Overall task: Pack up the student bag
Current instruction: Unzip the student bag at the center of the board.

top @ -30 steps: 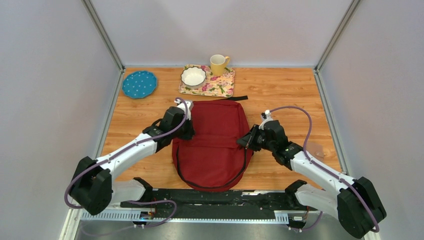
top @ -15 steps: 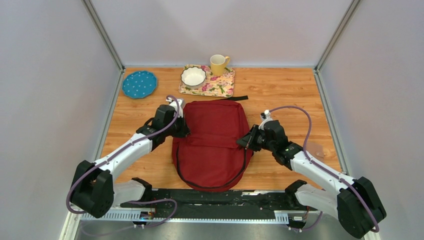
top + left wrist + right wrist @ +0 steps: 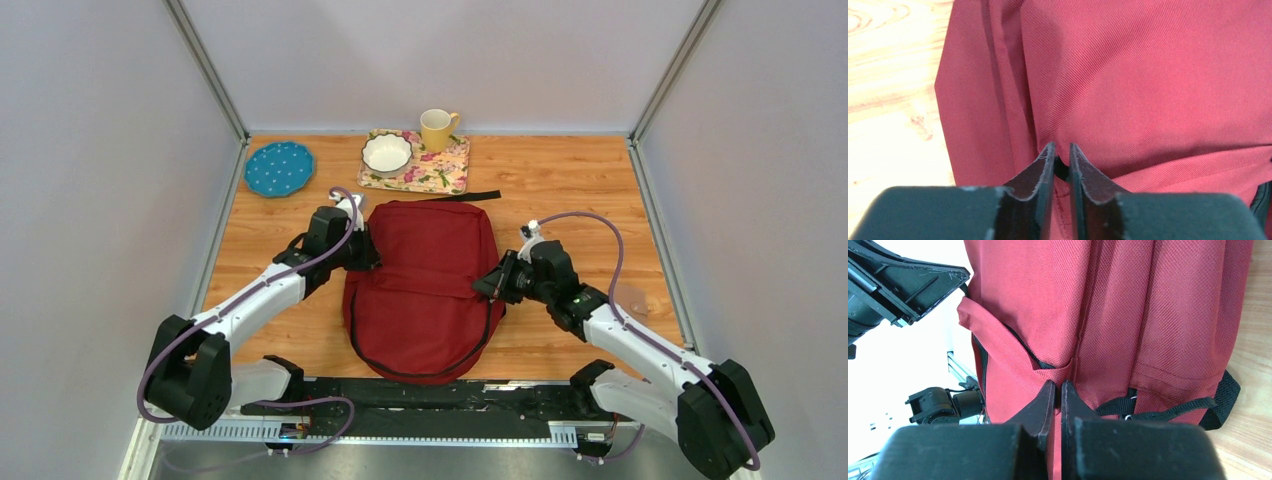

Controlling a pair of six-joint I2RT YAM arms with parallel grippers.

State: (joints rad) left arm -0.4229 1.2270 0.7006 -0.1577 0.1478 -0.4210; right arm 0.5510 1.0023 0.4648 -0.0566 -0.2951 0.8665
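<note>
My left fingers [image 3: 1042,167] stand a slit apart, tips down against the red cloth of the student bag [image 3: 425,290] where a seam runs across its front. A small dark scrap shows in that slit. It may be a zipper tab, but it is too small for me to tell, and I cannot say whether either pad touches it. From above, the left gripper [image 3: 362,250] sits at the bag's left edge, its black body hiding the tips.

My right fingers [image 3: 1045,400] are pressed together on a fold of the bag's cloth, drawn up just under the mouth of a pocket edged with a black zipper. The right gripper [image 3: 492,284] meets the bag at its right edge, across from my left one.

The bag lies flat in the middle of the wooden table [image 3: 570,200], between my two arms, its rounded end toward my bases. A black zipper line [image 3: 420,372] curves round that near end. Black straps [image 3: 1168,407] trail from under it on my right side, and another black strap [image 3: 470,196] lies on the wood at its far end.

Just beyond that strap is a flowered mat [image 3: 440,172] with a white bowl [image 3: 386,153] on it and a yellow mug [image 3: 436,129] at its far edge. A blue dotted plate [image 3: 279,168] lies to the left of the mat, apart from it and near the table's far left corner.
</note>
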